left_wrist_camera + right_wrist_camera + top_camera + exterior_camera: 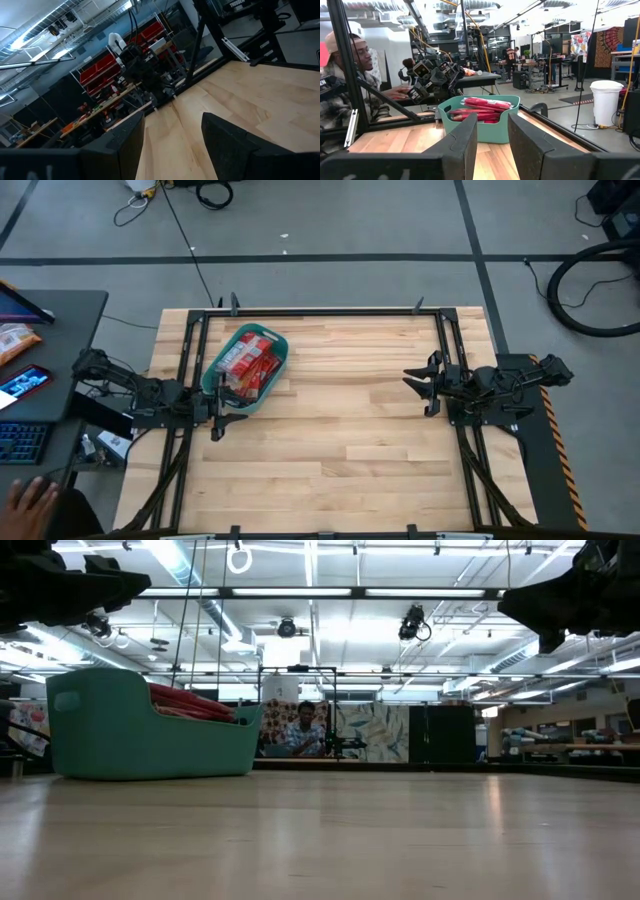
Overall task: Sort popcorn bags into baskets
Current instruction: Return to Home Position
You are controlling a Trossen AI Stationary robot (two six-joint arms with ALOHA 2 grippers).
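Observation:
The teal-green basket (212,370) (110,740) (515,127) stands on the table's far left part. Several red popcorn bags (248,365) (190,702) (481,107) lie stacked inside it, and I see none on the bare table. My left gripper (226,406) (172,131) hangs open above the table just near of the basket, its fingers pointing toward the table's right. My right gripper (420,388) (492,127) is mostly shut, raised over the table's right side and facing the basket from across the wood.
A black metal frame (330,311) runs along the table's edges. Bare wood (350,440) lies between the two arms and toward the near edge. A dark desk (50,360) with a keyboard stands left of the table, where a person (350,55) sits; a hand (30,500) shows there.

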